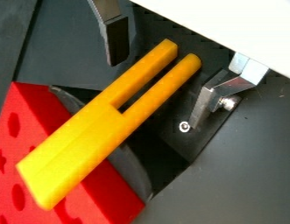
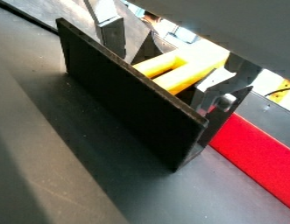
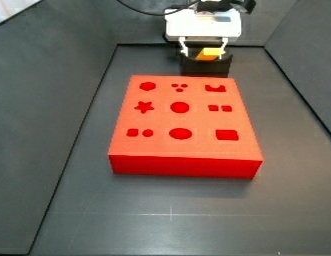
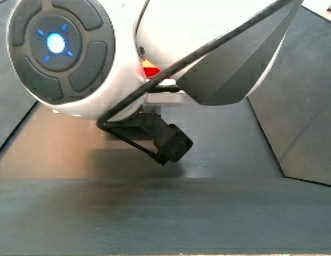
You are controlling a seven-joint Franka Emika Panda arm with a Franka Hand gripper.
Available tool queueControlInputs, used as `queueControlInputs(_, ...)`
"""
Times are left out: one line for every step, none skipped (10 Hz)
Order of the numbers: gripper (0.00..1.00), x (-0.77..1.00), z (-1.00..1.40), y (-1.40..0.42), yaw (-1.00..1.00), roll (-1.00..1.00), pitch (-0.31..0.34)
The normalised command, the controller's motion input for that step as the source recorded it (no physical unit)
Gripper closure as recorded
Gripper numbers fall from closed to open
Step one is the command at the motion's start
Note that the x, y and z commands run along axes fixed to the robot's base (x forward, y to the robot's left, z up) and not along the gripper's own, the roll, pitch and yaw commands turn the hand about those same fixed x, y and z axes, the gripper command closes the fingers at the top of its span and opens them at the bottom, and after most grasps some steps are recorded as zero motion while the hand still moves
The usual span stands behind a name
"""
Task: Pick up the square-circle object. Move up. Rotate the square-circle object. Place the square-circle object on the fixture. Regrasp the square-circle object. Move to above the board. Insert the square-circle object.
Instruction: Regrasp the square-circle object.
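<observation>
The square-circle object (image 1: pixel 106 122) is a yellow-orange peg with two prongs, lying tilted on the dark fixture (image 2: pixel 135 114). In both wrist views my gripper (image 1: pixel 165 79) straddles the pronged end. It is open: one finger (image 1: pixel 116 37) and the other finger (image 1: pixel 217 98) each stand a little off the peg's sides. Behind the fixture's wall the prongs (image 2: pixel 171 70) show between the fingers (image 2: pixel 112 31). In a side view the gripper (image 3: pixel 205 48) hangs over the fixture (image 3: pixel 205 68), behind the red board (image 3: pixel 181 125).
The board's corner (image 1: pixel 36 149) with its shaped cut-outs lies close beside the fixture, and its edge (image 2: pixel 258 157) shows past the fixture wall. The dark floor has raised walls (image 3: pixel 88 90) on both sides. The arm's white body (image 4: pixel 114 50) fills the upper part of a side view.
</observation>
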Motion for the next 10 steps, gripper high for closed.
queueControlInputs(0.0,0.0,1.0,0.0,0.04,-0.01,-0.026)
queueControlInputs(0.0,-0.03,1.0,0.0,0.05,0.01,-0.007)
queueControlInputs(0.0,-0.03,1.0,0.0,0.05,0.02,0.003)
queueControlInputs(0.0,-0.04,1.0,0.0,0.05,0.03,0.037)
queueControlInputs(0.0,-0.04,0.93,0.0,0.04,0.03,0.054)
queueControlInputs(0.0,-0.03,0.75,0.01,0.03,0.03,0.076)
queueControlInputs(0.0,-0.03,0.51,0.01,0.01,0.03,0.098)
queueControlInputs(0.0,-0.02,0.27,0.01,-0.01,0.04,0.113)
queueControlInputs(0.0,-1.0,0.0,0.0,-0.02,0.02,0.006)
queueControlInputs(0.0,-1.0,-0.06,0.0,-0.04,0.0,-0.022)
